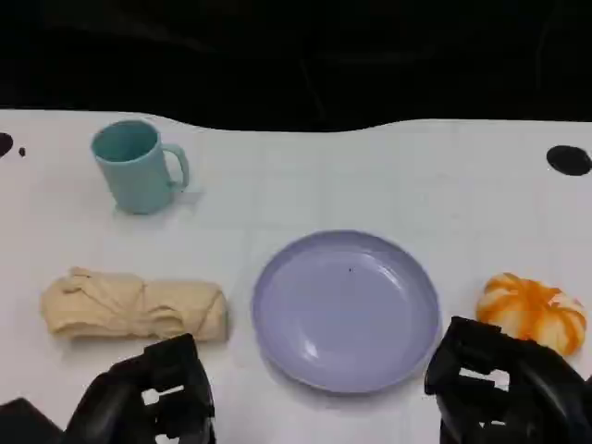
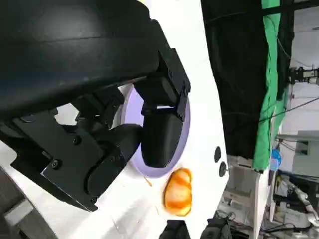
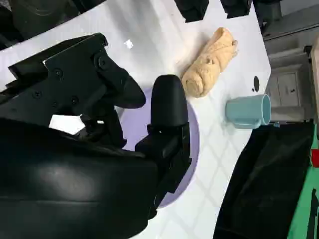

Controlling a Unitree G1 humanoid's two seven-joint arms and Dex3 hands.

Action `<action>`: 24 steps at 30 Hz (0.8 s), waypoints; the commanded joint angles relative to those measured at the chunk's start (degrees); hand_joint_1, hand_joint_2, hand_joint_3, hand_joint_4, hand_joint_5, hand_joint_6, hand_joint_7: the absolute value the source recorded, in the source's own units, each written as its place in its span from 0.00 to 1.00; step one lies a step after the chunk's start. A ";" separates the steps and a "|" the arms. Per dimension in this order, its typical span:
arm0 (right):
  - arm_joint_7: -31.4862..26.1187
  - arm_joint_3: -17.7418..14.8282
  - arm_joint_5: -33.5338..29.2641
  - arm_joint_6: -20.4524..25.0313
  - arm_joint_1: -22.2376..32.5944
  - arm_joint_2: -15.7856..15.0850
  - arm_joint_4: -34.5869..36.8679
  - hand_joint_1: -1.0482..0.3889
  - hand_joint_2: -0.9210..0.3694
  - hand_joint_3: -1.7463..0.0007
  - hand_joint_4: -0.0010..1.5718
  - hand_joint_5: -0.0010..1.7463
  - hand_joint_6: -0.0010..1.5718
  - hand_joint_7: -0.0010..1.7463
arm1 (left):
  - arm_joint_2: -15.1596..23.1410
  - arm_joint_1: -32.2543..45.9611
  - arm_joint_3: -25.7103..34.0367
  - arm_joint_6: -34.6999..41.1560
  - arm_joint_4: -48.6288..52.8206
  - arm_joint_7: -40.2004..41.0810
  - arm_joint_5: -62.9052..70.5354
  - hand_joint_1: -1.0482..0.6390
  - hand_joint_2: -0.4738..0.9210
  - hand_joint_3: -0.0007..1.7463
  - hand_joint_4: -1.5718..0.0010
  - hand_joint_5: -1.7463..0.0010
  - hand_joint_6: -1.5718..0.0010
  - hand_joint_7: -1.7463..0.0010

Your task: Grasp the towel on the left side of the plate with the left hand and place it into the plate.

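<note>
Rolled towel lying on the white table, left of the plate, with both hands low at the near edge.

From the left: the beige rolled towel lies lengthwise just beside the lavender plate, not touching it, with a teal mug standing farther back. The left hand hovers just in front of the towel, fingers closed together, holding nothing. Right of the plate sits an orange-and-white pumpkin; the right hand is just in front of it, fingers slightly apart and empty.
</note>
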 commanded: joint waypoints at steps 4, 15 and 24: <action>0.07 -0.45 0.08 -1.00 -0.38 -0.28 0.74 0.68 0.27 0.30 0.48 1.00 0.38 0.92 | 0.37 -0.58 0.32 0.19 -0.65 -0.19 -0.11 0.51 0.61 0.82 0.39 0.00 0.46 0.07; -0.25 -0.69 0.04 -0.35 -0.95 -0.52 0.96 0.68 0.25 0.32 0.47 1.00 0.37 0.92 | 0.27 -1.44 -0.02 -0.44 -0.07 -0.07 1.02 0.55 0.63 0.83 0.40 0.00 0.49 0.04; -0.81 -0.21 -0.39 1.07 -1.29 -0.64 -0.10 0.67 0.23 0.34 0.46 1.00 0.35 0.93 | 0.49 -1.61 0.54 0.77 -1.24 0.29 0.81 0.56 0.63 0.83 0.40 0.00 0.50 0.02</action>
